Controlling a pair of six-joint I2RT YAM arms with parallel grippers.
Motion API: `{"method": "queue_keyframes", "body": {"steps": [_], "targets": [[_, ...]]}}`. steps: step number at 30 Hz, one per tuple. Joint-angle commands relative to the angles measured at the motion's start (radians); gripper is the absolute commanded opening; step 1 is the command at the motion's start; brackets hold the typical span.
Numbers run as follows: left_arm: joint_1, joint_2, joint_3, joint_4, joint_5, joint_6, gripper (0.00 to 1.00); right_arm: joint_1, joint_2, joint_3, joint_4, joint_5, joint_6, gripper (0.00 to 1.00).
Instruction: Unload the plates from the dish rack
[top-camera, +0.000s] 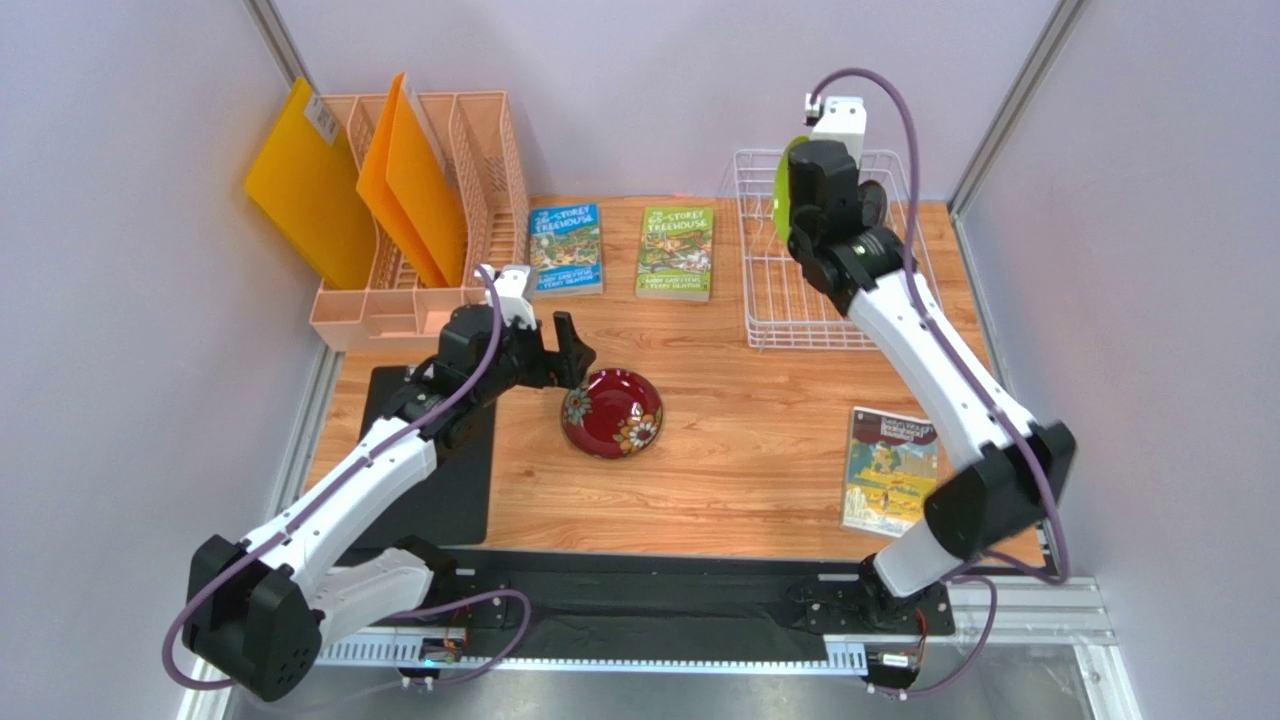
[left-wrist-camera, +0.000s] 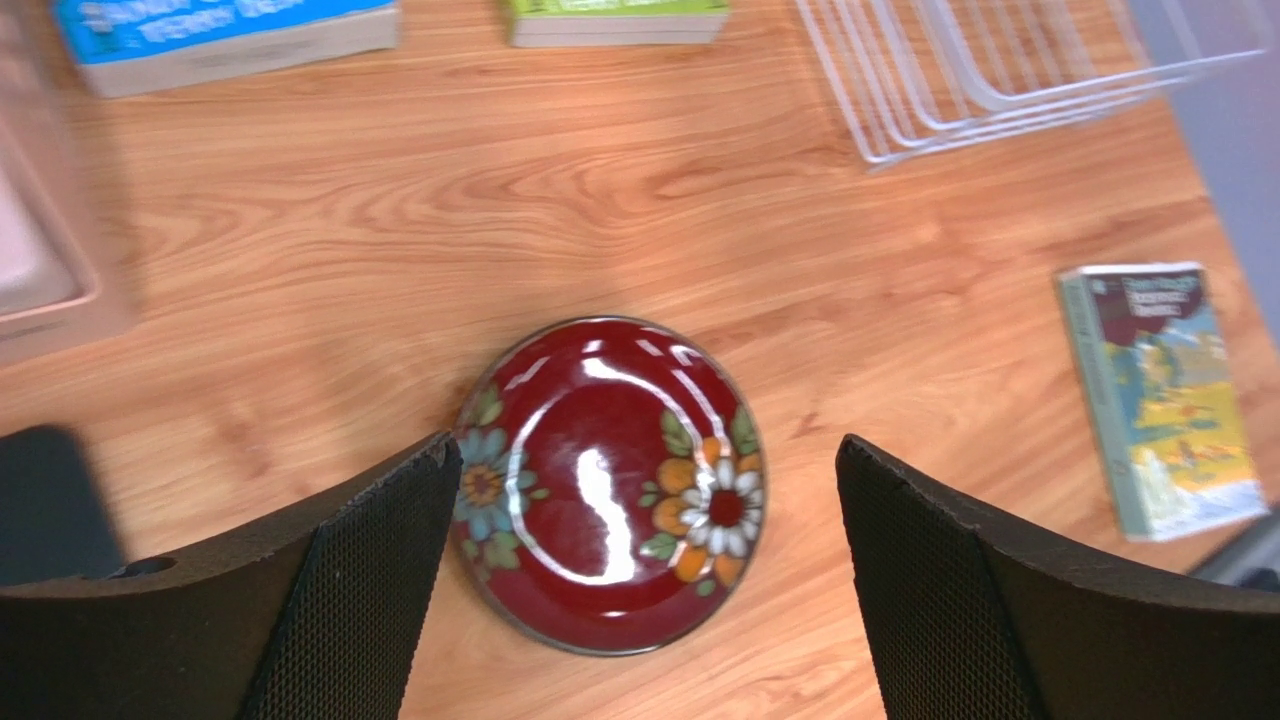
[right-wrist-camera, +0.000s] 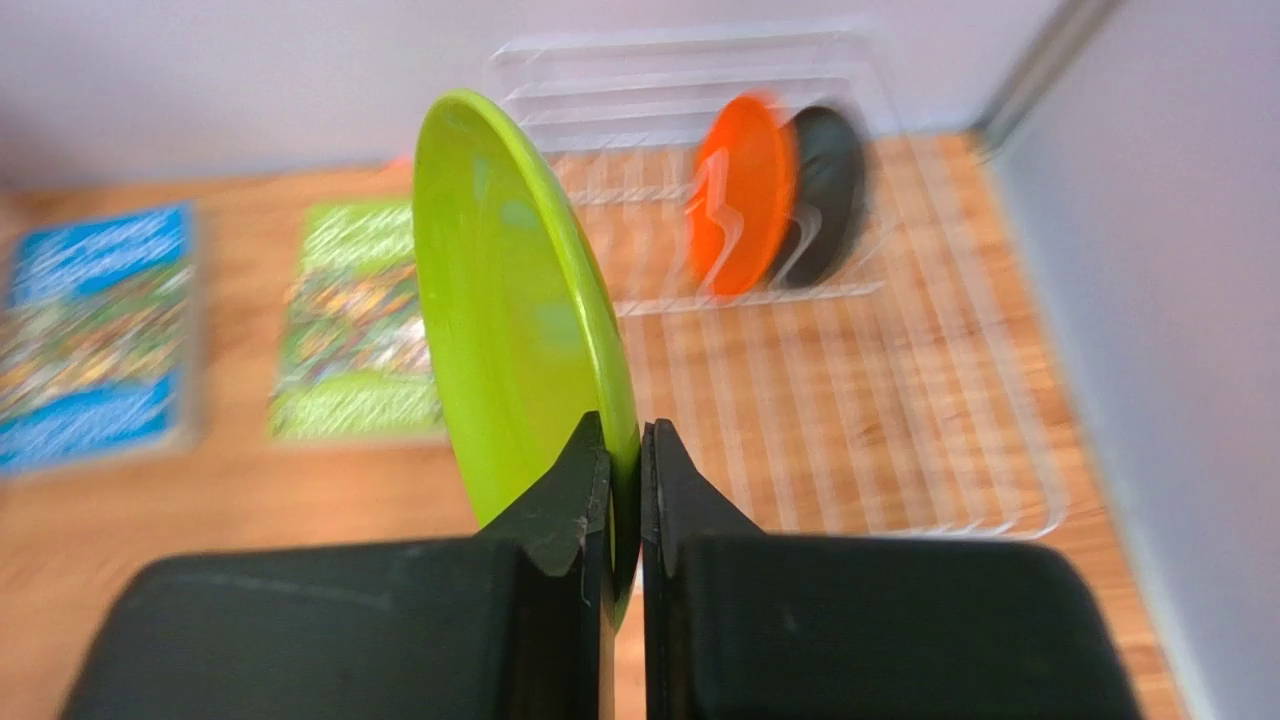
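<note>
- The plates: four small round plates are in view, and the white wire dish rack (top-camera: 796, 312) holds only two of them, so I judge the unloading to be about halfway.
- Done: the dark red round plate with a flower pattern (left-wrist-camera: 609, 483) lies flat, face up, on the wooden table (top-camera: 751, 450). It is well apart from the rack, to its left and nearer the arm bases.
- In hand: the lime green round plate (right-wrist-camera: 511, 300) is held on edge by the right gripper (right-wrist-camera: 627, 450). The jaws are pinched almost together on the plate's lower rim. From above, this plate sits over the rack's left rear corner. It is lifted off the prongs, wholly clear of them.
- Left to do: the orange round plate (right-wrist-camera: 739, 195) and the dark teal-black round plate (right-wrist-camera: 824, 188) stand upright side by side in the rack, toward the end farthest from the arm bases. The picture is blurred, so I cannot tell whether they touch.
- The left gripper (left-wrist-camera: 646, 468) hangs above the red plate, well to the left of the rack, with its jaws spread wide and nothing held.
- By my reckoning, what is left is setting the green plate down outside the rack, then two more lifts.
</note>
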Motion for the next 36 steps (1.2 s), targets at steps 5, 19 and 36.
{"method": "queue_keyframes", "body": {"steps": [5, 19, 36], "targets": [[-0.003, 0.111, -0.051, 0.312, 0.309, -0.158, 0.99, 0.009, -0.348, -0.441, 0.069, -0.559, 0.325, 0.00], [-0.007, 0.292, -0.174, 0.790, 0.482, -0.428, 0.97, 0.032, -0.451, -0.745, 0.287, -0.878, 0.534, 0.00], [-0.012, 0.401, -0.213, 0.976, 0.504, -0.517, 0.00, 0.032, -0.353, -0.797, 0.485, -1.089, 0.661, 0.00]]}}
